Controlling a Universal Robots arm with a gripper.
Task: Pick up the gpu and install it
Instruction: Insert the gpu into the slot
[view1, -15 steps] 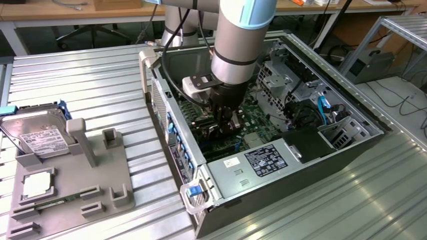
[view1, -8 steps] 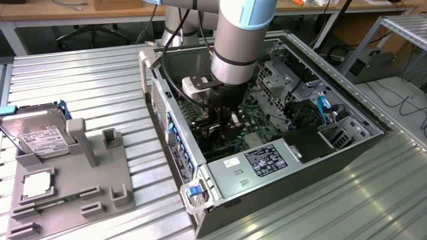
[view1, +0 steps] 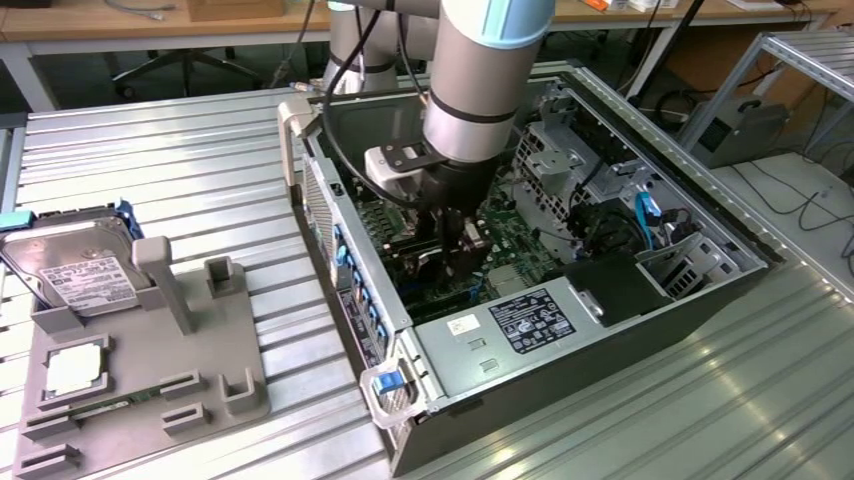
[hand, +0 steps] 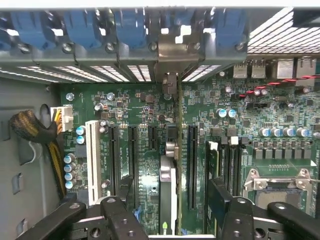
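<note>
The gpu (hand: 172, 165) stands edge-on in a motherboard slot inside the open computer case (view1: 441, 385), seen in the wrist view as a thin vertical card running up to the rear bracket slots. The gripper (hand: 172, 220) sits right above it, black fingers (hand: 117, 215) spread wide on either side with clear gaps, gripping nothing. In the exterior view the arm (view1: 474, 90) drops near vertical into the case middle, gripper (view1: 447, 245) low among the boards, card itself hard to make out there. Wrist view adds the green motherboard (hand: 135, 110), black expansion slots, a white slot (hand: 92, 160), blue slot latches (hand: 130, 25), empty CPU socket (hand: 277, 185) and a sleeved cable bundle (hand: 35, 130). Exterior view adds the power supply with label (view1: 534, 320), drive cage (view1: 567, 150), and on the ribbed metal table (view1: 160, 170) a grey fixture tray (view1: 200, 350) holding a hard drive (view1: 74, 265) and a small silver chip (view1: 74, 370).
</note>
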